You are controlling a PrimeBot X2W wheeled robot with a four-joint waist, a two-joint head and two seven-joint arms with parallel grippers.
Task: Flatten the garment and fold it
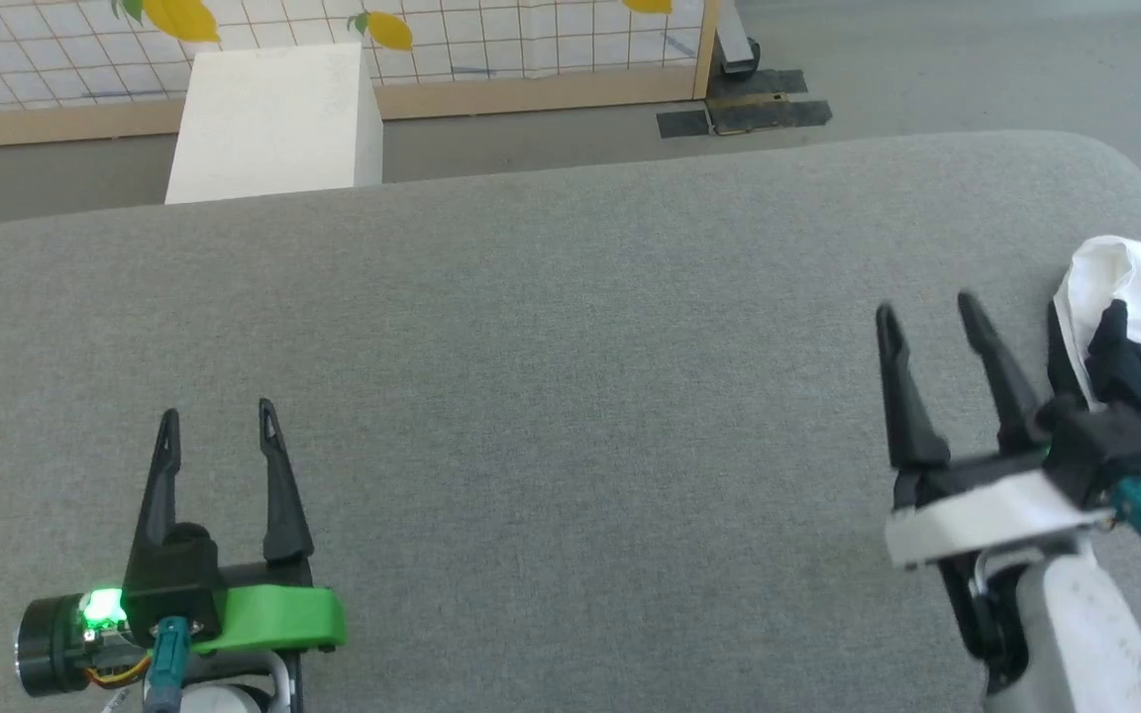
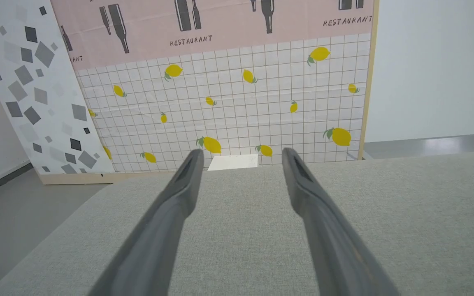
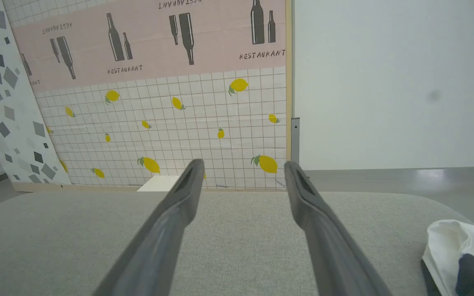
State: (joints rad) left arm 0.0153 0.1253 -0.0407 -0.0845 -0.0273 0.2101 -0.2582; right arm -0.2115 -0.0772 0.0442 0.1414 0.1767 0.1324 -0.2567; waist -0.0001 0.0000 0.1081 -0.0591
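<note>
Crumpled soft raglan shirt, white body with black sleeves, the garment point(image 1: 1140, 287), sits bunched at the far right edge of the grey fabric-covered desk point(image 1: 551, 347), partly cut off by the frame. It is not flattened yet and no fold has begun.

Step in hand looks like the first pick. To do it well, the right end effector point(image 1: 927, 305) should turn right toward the heap and pinch one outer layer of white cloth rather than the black tangle. It should then drag the garment to the bare middle of the desk, where the left side can reach a second edge. Lift low so the garment doesn't slip off the desk edge.

The right end effector's fingers are spread wide and hold nothing, just beside the garment, with the fingertips apart from it. The left end effector point(image 1: 217, 411) is also spread wide and empty, over bare desk, well apart from the garment.
</note>
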